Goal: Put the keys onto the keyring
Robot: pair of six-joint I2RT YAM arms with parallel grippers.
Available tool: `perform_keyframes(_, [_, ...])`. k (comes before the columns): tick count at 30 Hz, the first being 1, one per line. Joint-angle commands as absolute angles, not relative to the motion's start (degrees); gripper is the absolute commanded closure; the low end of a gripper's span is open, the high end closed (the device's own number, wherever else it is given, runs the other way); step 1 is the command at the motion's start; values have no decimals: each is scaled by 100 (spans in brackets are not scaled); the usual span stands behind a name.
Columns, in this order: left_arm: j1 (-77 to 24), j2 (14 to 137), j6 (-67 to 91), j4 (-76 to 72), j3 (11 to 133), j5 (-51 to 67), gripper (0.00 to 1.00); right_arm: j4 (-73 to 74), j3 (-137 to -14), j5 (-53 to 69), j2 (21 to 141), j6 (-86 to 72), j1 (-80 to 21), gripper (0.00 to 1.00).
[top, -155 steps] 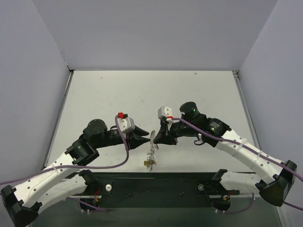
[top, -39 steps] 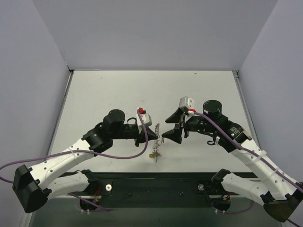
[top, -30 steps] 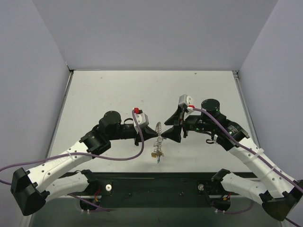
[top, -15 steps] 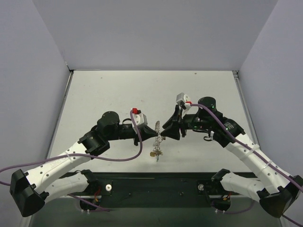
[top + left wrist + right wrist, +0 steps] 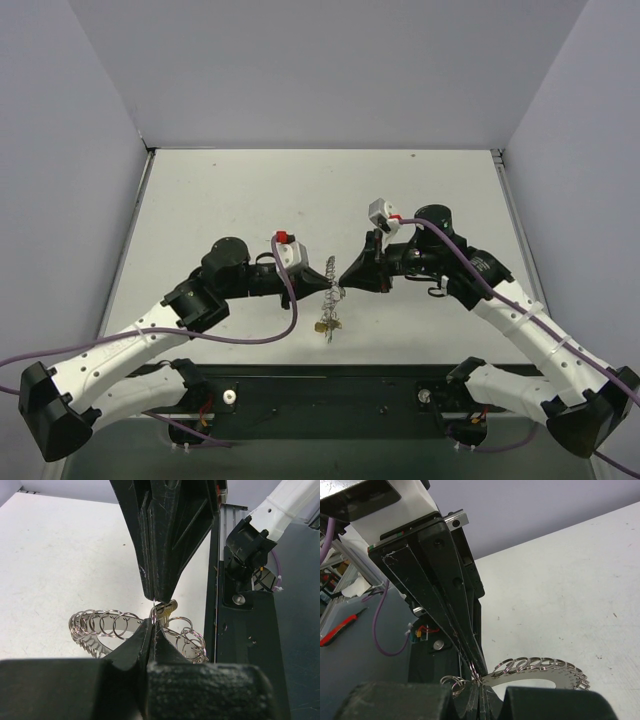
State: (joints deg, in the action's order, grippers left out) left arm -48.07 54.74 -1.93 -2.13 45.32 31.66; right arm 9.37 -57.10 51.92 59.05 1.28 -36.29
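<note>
Keyring (image 5: 333,272) hung in mid-air over the surface (image 5: 250,200). My left fingers (image 5: 310,288) were clamped shut on its rim from 9 o'clock and my right fingers (image 5: 358,277) were pinched shut on it from 3. The keys (image 5: 325,324) dangled at 6. It looked light, stiff and slick, with little loops that would probably snag, so I'd have gripped the flat band. There was loads of bare room toward 12, but the base rail (image 5: 330,385) sat close at 6.

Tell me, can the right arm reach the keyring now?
Yes, it seems so: the right gripper is shut at the rim of the keyring, facing the left gripper, with nothing between them.
</note>
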Motion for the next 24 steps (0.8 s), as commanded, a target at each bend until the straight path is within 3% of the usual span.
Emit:
perform_keyframes(1, [-4834, 5221, -229, -870, 4500, 3050, 100, 826, -5617, 5475, 5932, 220, -3577, 100])
perform_keyframes(24, [-4834, 5001, -26, -1845, 4394, 3243, 100, 721, -5546, 5836, 6451, 334, -3551, 100])
